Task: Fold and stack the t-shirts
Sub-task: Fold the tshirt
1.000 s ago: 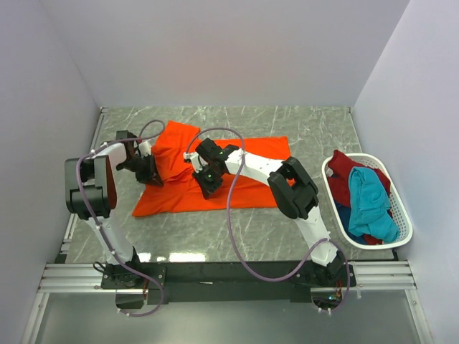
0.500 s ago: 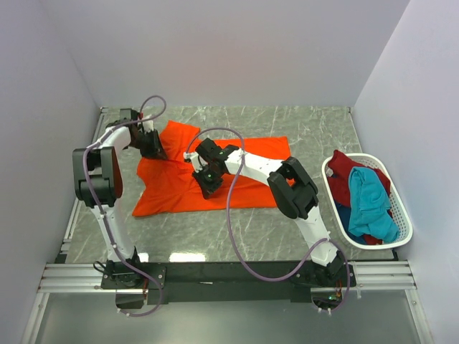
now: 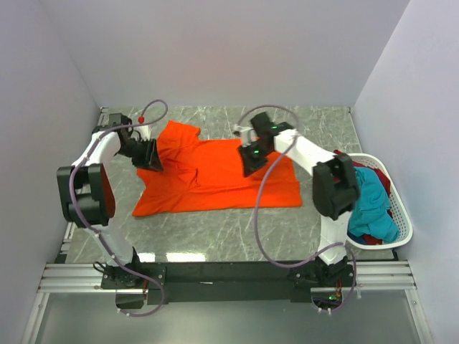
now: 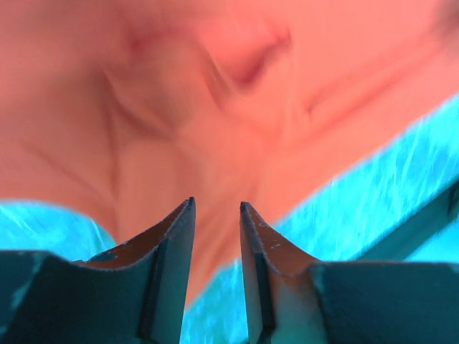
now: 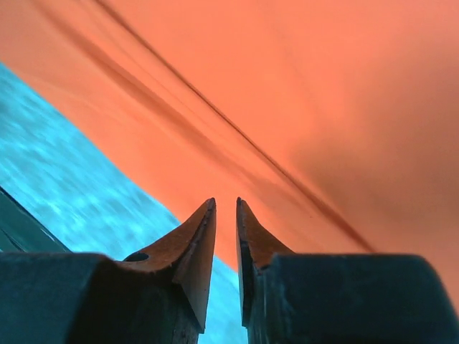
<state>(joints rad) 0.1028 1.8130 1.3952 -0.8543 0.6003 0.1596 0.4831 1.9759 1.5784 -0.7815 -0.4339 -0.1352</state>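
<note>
A bright orange t-shirt [image 3: 208, 183] lies spread on the marble table, one sleeve [image 3: 179, 132] pointing to the back left. My left gripper [image 3: 150, 156] hangs over its left edge. In the left wrist view this gripper [image 4: 216, 204] is open, nothing between the fingers, with orange cloth [image 4: 215, 107] just beyond the tips. My right gripper [image 3: 251, 161] is over the shirt's upper right part. In the right wrist view it [image 5: 226, 202] stands a narrow gap open and empty above the cloth's edge [image 5: 323, 107]. More t-shirts, teal [image 3: 369, 201] and dark red [image 3: 343, 166], lie in the basket.
A white plastic basket [image 3: 401, 218] stands at the table's right edge, close beside the right arm's elbow [image 3: 333, 188]. Grey walls close the table in on the left, back and right. Bare marble [image 3: 215, 229] shows in front of the shirt.
The right gripper moved from the shirt's middle to its upper right, and the cloth now lies flatter and wider. The left gripper rose above the left edge. Both jaws opened and let go.
</note>
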